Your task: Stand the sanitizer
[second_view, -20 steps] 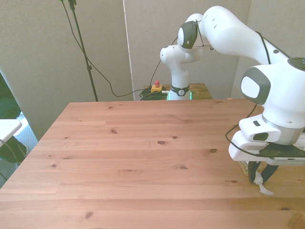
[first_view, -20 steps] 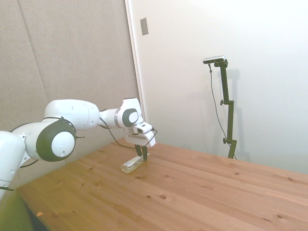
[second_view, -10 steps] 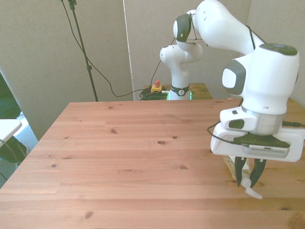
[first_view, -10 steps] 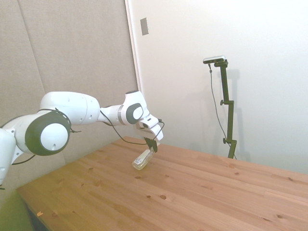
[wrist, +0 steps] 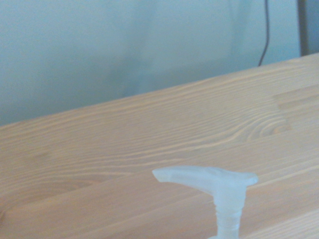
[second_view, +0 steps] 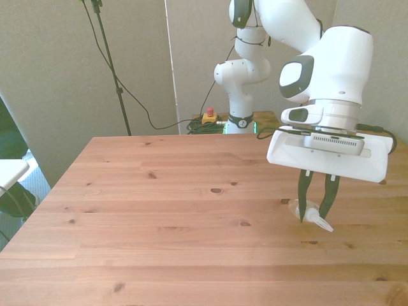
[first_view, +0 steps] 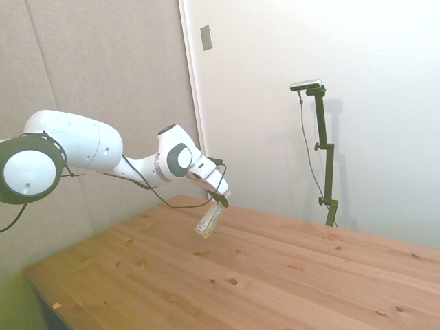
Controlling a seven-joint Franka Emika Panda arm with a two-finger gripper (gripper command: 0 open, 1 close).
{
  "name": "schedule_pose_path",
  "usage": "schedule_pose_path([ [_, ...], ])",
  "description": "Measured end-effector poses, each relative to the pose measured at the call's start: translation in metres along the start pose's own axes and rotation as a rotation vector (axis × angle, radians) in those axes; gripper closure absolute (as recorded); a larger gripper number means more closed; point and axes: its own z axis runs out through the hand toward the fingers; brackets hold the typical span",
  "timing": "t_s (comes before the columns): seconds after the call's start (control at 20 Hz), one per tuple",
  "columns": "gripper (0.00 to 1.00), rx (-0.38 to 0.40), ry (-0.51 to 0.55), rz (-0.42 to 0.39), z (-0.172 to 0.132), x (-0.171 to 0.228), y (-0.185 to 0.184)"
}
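While the arm point(first_view: 103, 155) reaches in over the wooden table point(first_view: 275, 275), the gripper point(second_view: 317, 213) is clamped on the sanitizer point(first_view: 209, 221), with the two dark fingers point(second_view: 303, 194) closed against the neck just below the white pump nozzle point(wrist: 212, 180). In the side view the sanitizer hangs tilted in the grasp, nozzle end uppermost at the gripper and base lowermost, pointing down toward the tabletop. The base is close above the wood; contact with the surface cannot be confirmed from this view. In the front view the bottle body is largely hidden behind the fingers, with the pale nozzle tip projecting toward the front view's right, over the part of the table on the front view's right. The wrist view shows the nozzle head from close range, out of focus, against the wood grain of the table with a pale wall point(wrist: 124, 45) beyond the table edge.
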Motion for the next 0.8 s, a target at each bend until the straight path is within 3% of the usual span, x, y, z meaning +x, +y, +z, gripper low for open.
schedule_pose_path([
  [0.8,1.0,0.096,0.387,0.088,0.018,0.006,0.034],
])
